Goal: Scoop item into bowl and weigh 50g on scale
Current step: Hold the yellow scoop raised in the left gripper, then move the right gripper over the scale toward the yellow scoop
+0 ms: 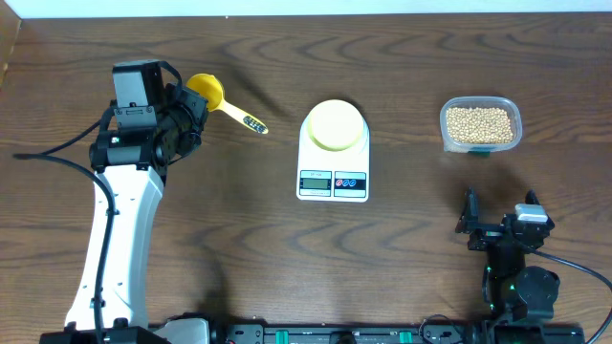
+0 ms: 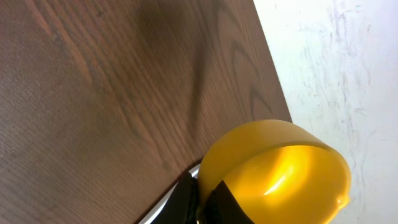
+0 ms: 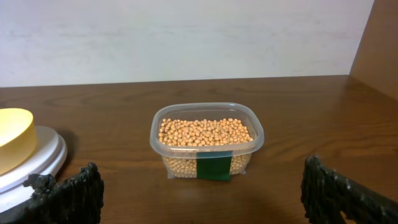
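Two arms, and only one matters for the next move. My left gripper [image 1: 189, 110] is shut on the yellow scoop [image 1: 206, 91], apparently right at the cup, though the wrist view crops the contact. The scoop's handle slants away toward the scale [image 1: 333, 182]. The beans [image 1: 480, 122] lie in the clear tub [image 1: 507, 105] at the far right, well apart from the scoop, with the scale and the bowl [image 1: 335, 124] standing on it in between. I would have to carry the scoop across over them. The tub's long side runs left to right. My right gripper [image 1: 499, 212] is much nearer, jaws wide and holding nothing, with the tub straight ahead. The tub's green label [image 3: 213, 168] shows no writing; the scale's display and the marks on the handle are too small to read.
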`<state>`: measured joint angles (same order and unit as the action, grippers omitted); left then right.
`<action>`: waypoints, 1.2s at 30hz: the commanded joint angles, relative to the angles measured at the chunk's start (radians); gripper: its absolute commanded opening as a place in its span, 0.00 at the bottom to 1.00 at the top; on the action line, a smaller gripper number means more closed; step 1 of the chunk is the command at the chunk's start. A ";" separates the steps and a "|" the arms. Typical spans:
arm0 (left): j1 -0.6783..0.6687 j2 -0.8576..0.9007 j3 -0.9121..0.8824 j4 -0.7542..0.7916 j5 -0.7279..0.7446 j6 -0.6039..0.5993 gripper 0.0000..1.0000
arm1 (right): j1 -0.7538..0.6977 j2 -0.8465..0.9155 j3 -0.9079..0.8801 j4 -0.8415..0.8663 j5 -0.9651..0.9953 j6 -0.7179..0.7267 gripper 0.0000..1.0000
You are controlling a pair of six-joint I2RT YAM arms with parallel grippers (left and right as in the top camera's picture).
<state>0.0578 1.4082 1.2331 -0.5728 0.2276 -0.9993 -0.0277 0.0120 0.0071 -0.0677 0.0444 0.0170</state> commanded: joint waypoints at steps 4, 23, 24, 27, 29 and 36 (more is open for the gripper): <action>0.002 0.011 -0.005 -0.002 0.001 -0.069 0.08 | -0.003 -0.004 -0.002 -0.004 -0.002 -0.011 0.99; 0.002 0.011 -0.005 0.008 0.000 -0.370 0.08 | -0.004 -0.005 -0.002 0.085 0.078 0.117 0.99; 0.002 0.011 -0.005 0.015 0.000 -0.376 0.08 | -0.004 -0.005 -0.002 0.097 0.078 0.149 0.99; 0.002 0.011 -0.005 0.028 0.000 -0.402 0.08 | -0.004 -0.004 0.000 0.159 0.076 0.230 0.99; 0.002 0.011 -0.005 0.047 0.000 -0.402 0.08 | -0.003 -0.004 0.014 0.186 0.072 0.288 0.99; 0.002 0.011 -0.005 0.067 0.000 -0.439 0.08 | -0.004 0.053 0.178 0.152 0.035 0.275 0.99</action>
<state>0.0578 1.4082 1.2331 -0.5110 0.2306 -1.4132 -0.0277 0.0288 0.0879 0.0929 0.0933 0.2783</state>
